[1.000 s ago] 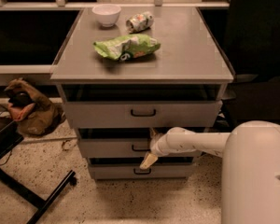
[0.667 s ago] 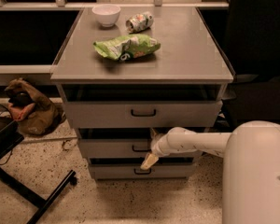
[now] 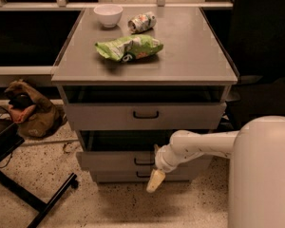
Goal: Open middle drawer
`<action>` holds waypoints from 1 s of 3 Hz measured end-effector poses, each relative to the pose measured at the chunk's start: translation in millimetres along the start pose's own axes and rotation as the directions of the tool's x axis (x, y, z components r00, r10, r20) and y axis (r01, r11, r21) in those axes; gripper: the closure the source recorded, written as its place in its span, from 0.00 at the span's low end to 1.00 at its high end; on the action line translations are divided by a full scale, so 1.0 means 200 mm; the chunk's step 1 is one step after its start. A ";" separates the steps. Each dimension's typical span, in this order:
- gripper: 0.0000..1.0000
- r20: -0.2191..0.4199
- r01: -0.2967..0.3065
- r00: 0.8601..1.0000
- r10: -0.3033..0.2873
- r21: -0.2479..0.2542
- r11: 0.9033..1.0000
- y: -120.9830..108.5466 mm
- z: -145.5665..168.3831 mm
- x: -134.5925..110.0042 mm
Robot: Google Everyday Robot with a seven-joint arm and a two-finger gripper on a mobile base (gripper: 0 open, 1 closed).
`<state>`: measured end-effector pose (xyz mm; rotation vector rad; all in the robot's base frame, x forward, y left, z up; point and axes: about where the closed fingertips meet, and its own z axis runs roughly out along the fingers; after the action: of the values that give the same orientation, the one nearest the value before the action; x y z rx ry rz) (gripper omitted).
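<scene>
The middle drawer (image 3: 109,160) is a grey flat front with a small dark loop handle (image 3: 144,161). It stands pulled out from the cabinet, with a dark gap above its front. My gripper (image 3: 156,180) is a cream tip at the end of the white arm (image 3: 199,146). It hangs just below and to the right of that handle, in front of the slim bottom drawer (image 3: 118,176). I cannot tell whether it touches the handle. The taller top drawer (image 3: 99,115) sits above.
On the cabinet top (image 3: 190,56) lie a green chip bag (image 3: 129,47), a white bowl (image 3: 108,14) and a tipped can (image 3: 142,22). A brown bag (image 3: 28,110) lies on the floor at the left. A black stand leg (image 3: 47,201) crosses the lower left. My white body (image 3: 263,175) fills the lower right.
The middle drawer front has slid out toward the camera. My gripper has moved toward the camera.
</scene>
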<state>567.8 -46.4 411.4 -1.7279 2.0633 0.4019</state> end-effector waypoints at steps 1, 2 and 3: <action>0.00 -0.031 -0.034 0.999 0.031 -0.118 0.992 0.25 -0.05 0.04; 0.00 -0.031 -0.034 0.999 0.031 -0.119 0.992 0.25 -0.05 0.04; 0.00 -0.031 -0.033 0.999 0.029 -0.127 0.991 0.26 -0.05 0.03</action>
<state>514.2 -47.4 415.1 -1.7862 2.1288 0.5321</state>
